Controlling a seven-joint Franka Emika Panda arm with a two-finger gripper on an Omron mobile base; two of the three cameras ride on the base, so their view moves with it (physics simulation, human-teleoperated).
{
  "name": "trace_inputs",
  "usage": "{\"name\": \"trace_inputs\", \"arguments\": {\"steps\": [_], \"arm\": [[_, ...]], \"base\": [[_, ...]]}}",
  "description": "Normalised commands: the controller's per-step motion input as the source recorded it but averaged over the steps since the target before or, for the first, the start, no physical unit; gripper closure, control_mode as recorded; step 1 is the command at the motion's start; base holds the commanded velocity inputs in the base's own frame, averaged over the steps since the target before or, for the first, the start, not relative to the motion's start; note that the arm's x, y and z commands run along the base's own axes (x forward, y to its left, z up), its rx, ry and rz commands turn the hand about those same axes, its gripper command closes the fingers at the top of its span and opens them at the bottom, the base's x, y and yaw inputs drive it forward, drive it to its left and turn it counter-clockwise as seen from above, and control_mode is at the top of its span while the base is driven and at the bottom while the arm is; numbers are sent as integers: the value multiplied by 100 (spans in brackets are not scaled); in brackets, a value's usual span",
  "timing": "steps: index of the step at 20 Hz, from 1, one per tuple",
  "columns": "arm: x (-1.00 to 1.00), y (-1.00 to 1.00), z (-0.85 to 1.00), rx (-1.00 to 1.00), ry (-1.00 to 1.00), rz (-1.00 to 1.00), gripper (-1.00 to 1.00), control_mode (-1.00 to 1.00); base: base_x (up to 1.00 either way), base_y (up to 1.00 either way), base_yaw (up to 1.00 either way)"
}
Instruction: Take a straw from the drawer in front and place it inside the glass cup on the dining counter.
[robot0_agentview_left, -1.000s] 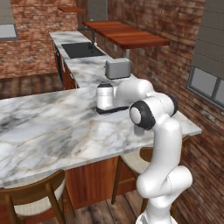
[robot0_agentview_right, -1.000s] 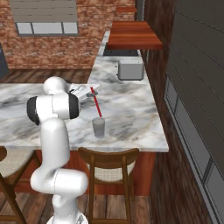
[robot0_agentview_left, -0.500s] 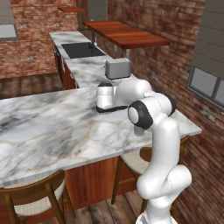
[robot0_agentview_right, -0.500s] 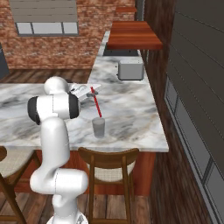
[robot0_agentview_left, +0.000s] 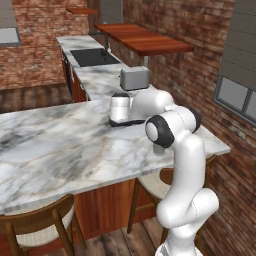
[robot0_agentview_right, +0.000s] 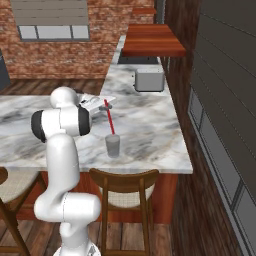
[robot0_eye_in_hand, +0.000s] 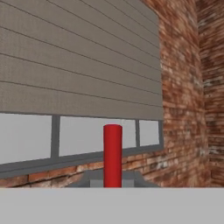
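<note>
The red straw (robot0_agentview_right: 109, 119) hangs slanted over the dining counter (robot0_agentview_right: 150, 142), its top end pinched in my gripper (robot0_agentview_right: 104, 102), which is shut on it. Its lower end reaches the mouth of the small glass cup (robot0_agentview_right: 113, 146), which stands upright near the counter's front edge; I cannot tell whether the tip is inside. In the hand view the straw (robot0_eye_in_hand: 112, 154) rises straight between my gripper's (robot0_eye_in_hand: 112, 180) fingertips, against a window and a brick wall. In the left base view my arm hides the top of the cup on the dining counter (robot0_agentview_left: 60, 145). The drawer is out of view.
A silver toaster (robot0_agentview_right: 149, 79) stands on the worktop behind the counter, also seen as the toaster (robot0_agentview_left: 135, 77) from the left. Wooden stools (robot0_agentview_right: 125, 184) (robot0_agentview_left: 42, 217) are tucked under the counter's near edge. A sink (robot0_agentview_left: 92, 56) lies farther back.
</note>
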Motion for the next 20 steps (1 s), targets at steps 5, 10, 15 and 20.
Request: {"name": "trace_inputs", "arguments": {"steps": [5, 10, 15, 20], "arm": [[0, 0, -3, 9, 1, 0, 100, -100], [0, 0, -19, 4, 0, 0, 100, -100], [0, 0, -21, 0, 0, 0, 100, -100], [3, 0, -16, 0, 0, 0, 100, -100]], "base": [[0, 0, 0], [0, 0, 0], [0, 0, 0], [0, 0, 0]]}}
